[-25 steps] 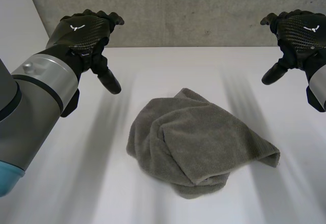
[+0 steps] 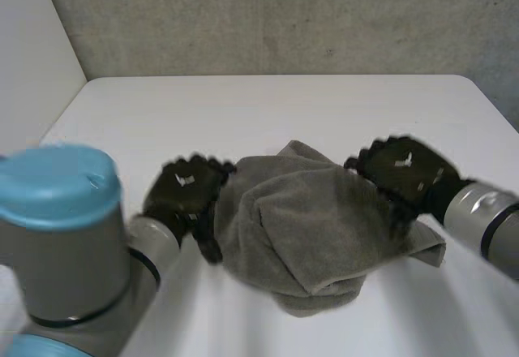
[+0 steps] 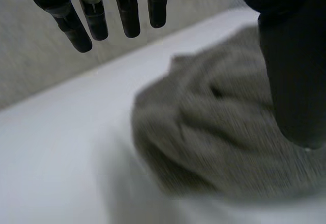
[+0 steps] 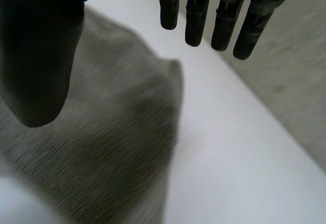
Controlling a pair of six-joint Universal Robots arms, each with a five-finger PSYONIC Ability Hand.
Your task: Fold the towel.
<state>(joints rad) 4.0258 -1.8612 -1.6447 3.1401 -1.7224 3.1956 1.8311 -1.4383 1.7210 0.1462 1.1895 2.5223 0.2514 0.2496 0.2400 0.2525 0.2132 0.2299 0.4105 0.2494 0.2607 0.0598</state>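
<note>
I'd brought my left hand [image 2: 185, 191] and right hand [image 2: 399, 170] down flanking the crumpled towel [image 2: 308, 227], both spread open (nothing grasped yet).

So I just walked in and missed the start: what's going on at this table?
A two-armed robot is working on a grey towel, which lies in a crumpled heap on the white table. Its left hand is at the towel's left edge and its right hand is at the towel's right side. Both hands are open, with fingers straight and nothing gripped, so no fold has been made yet.
</note>
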